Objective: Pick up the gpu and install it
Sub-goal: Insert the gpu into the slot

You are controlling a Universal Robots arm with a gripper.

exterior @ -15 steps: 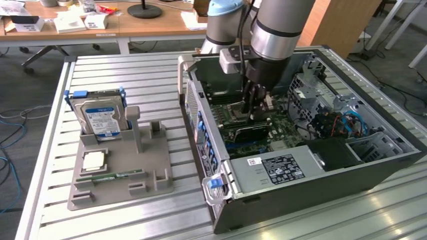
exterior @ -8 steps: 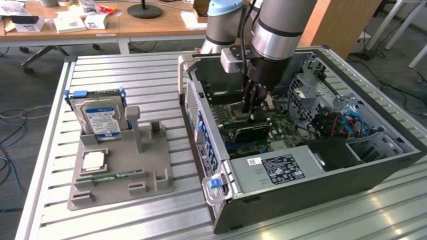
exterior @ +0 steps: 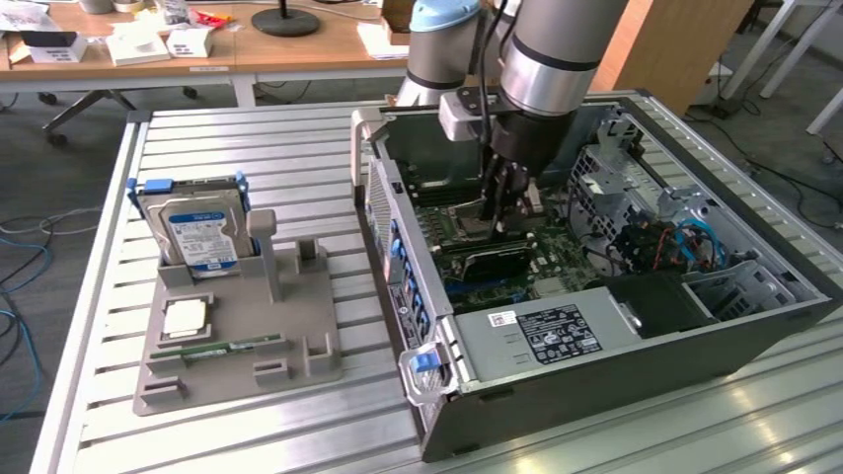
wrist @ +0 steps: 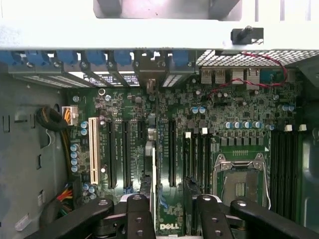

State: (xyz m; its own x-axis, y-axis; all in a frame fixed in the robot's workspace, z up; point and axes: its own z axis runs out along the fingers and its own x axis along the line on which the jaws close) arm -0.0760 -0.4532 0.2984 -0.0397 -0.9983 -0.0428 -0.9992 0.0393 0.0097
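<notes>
My gripper [exterior: 502, 225] reaches down inside the open computer case [exterior: 395, 237], over the motherboard [exterior: 554, 257]. The gpu [exterior: 491, 262] is a dark thin card just below the fingers. In the wrist view the gpu [wrist: 151, 149] stands edge-on among the expansion slots [wrist: 117, 154]. Its far end points toward the blue-clipped bracket openings in the case's back wall [wrist: 114, 57]. The black fingers [wrist: 137, 214] of the gripper [wrist: 172, 199] sit on either side of the card, open.
On the exterior view's left, a grey fixture [exterior: 237, 336] holds a hard drive [exterior: 200, 232], a processor chip [exterior: 185, 316] and a green memory stick [exterior: 224, 351]. Inside the case are the power supply [exterior: 547, 331], the drive cage [exterior: 737, 286] and the empty CPU socket [wrist: 239, 181].
</notes>
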